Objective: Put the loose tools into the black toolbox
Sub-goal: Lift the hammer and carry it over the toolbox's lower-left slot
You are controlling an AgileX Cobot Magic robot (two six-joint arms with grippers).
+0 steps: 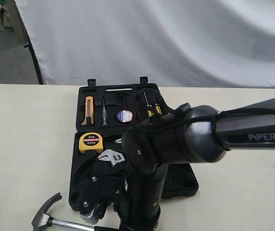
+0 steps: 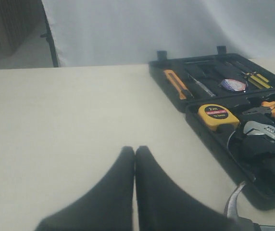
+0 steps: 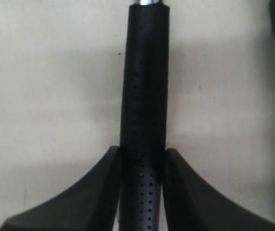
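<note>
Cream surface point(image 1: 27, 144), white backdrop, right tool point(image 3: 143, 155) clamped on claw hammer point(image 1: 48, 219) handle, seven o'clock of black toolbox point(image 1: 82, 94), left tool point(image 2: 135, 151) pinched shut and empty, adjustable wrench point(image 1: 111, 156) and tape roll point(image 1: 124, 115) lying inside it

Exterior and left wrist views share the toolbox point(image 1: 181, 182); the right wrist view looks closely onto the hammer point(image 3: 143, 96).

Hidden behind the arm
The right arm point(image 1: 200, 139) covers much of the black toolbox point(image 1: 188, 185) and adjustable wrench point(image 1: 111, 156); the handle of the claw hammer point(image 1: 46, 215) runs behind it.
</note>
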